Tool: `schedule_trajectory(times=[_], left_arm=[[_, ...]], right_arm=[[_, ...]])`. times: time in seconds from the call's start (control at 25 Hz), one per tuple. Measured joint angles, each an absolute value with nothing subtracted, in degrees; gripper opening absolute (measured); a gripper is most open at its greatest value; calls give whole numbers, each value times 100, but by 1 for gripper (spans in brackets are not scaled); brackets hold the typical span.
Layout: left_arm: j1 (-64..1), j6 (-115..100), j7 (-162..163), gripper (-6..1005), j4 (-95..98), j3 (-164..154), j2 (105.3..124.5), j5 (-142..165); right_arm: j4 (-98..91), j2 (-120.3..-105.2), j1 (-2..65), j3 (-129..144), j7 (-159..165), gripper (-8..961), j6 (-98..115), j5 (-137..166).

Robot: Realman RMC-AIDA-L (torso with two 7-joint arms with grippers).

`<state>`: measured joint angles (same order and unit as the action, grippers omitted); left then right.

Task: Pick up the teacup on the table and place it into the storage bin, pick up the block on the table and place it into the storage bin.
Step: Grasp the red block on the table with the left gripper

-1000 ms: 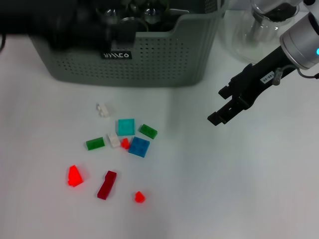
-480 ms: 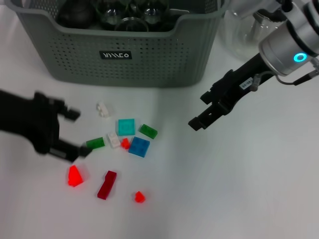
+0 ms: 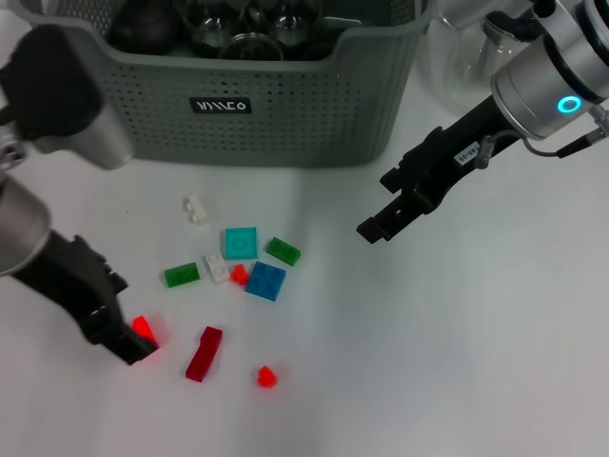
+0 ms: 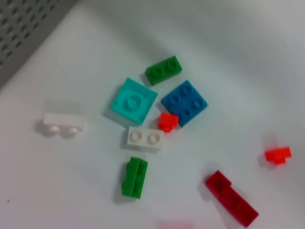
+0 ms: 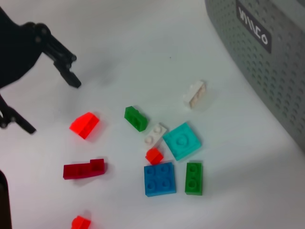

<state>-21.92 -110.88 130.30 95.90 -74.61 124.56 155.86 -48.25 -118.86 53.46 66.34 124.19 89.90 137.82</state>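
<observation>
Several small blocks lie scattered on the white table in front of the grey-green storage bin (image 3: 285, 114). Among them are a bright red wedge (image 3: 145, 329), a dark red bar (image 3: 204, 353), a blue plate (image 3: 265, 281) and a teal plate (image 3: 241, 242). My left gripper (image 3: 122, 319) is low at the left of the group, open, its fingertips right beside the red wedge (image 5: 84, 125). The left wrist view shows the teal plate (image 4: 135, 100) and blue plate (image 4: 184, 102). My right gripper (image 3: 379, 205) hangs open and unladen to the right of the blocks. Glassware fills the bin; I cannot pick out a teacup.
A clear glass jug (image 3: 476, 57) stands at the back right, beside the bin. Two green blocks (image 3: 181, 275) (image 3: 283, 250), two white ones (image 3: 196, 209) (image 3: 218, 268) and small red pieces (image 3: 266, 377) (image 3: 239, 274) lie close together.
My left arm has swung from over the bin down to the table's left, and its gripper has dropped to the red wedge. The right gripper has shifted slightly left.
</observation>
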Motion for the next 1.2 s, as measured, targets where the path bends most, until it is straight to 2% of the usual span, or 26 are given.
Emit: schedule_trajectory(times=[1.2], left_arm=[[-2356, -10033, 13910, 876, 8623, -9181, 12480, 16352]], right_arm=[[-4808, -11858, 5328, 6611, 12419, 946, 8894, 13781]])
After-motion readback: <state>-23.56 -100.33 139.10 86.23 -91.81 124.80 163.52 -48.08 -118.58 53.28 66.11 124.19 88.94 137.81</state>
